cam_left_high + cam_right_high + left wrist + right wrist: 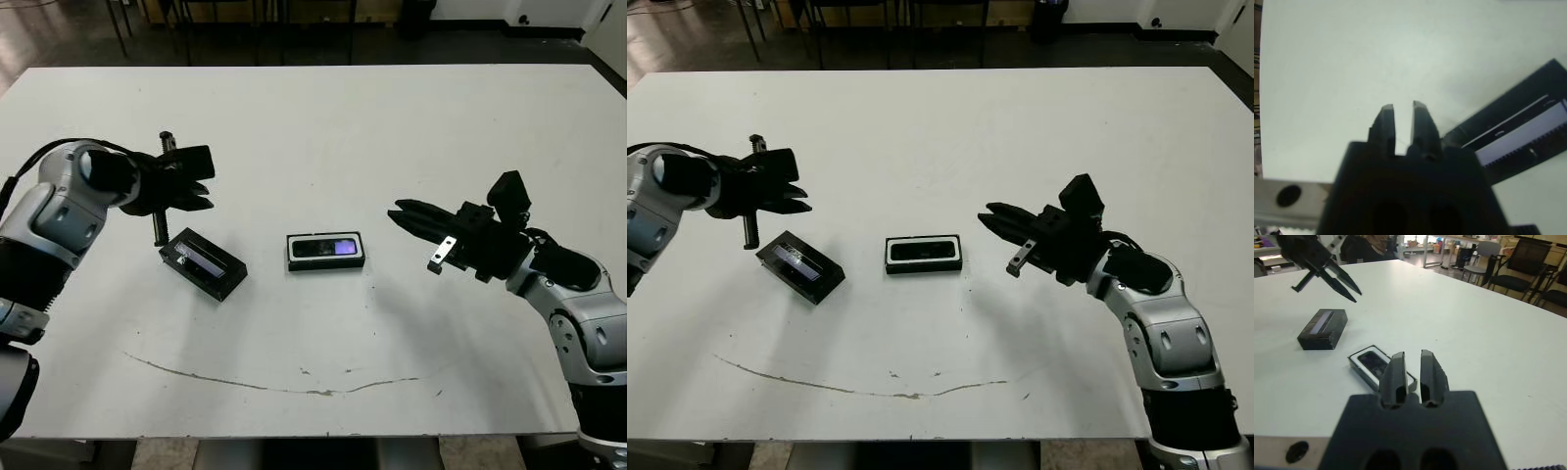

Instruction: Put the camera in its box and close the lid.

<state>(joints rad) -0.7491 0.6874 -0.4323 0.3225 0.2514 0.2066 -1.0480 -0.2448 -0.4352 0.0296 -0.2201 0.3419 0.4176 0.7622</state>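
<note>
**Camera seated in box; lid still off, nearer the left end effector**

White desk (323, 127), dark floor and chairs beyond. Left end effector (203, 192): fingers nearly together, holding nothing. Right end effector (404, 215): fingers close together, empty. Lid (203, 262) lies just below and beside the left fingertips, long axis diagonal to the desk edge, window up. Box (326, 252) sits between both end effectors, long axis pointing across toward the right one, with the camera (328, 248) inside, screen patch showing. Judgement: left arm is better placed for the lid; it needs turning to match the box.
</note>
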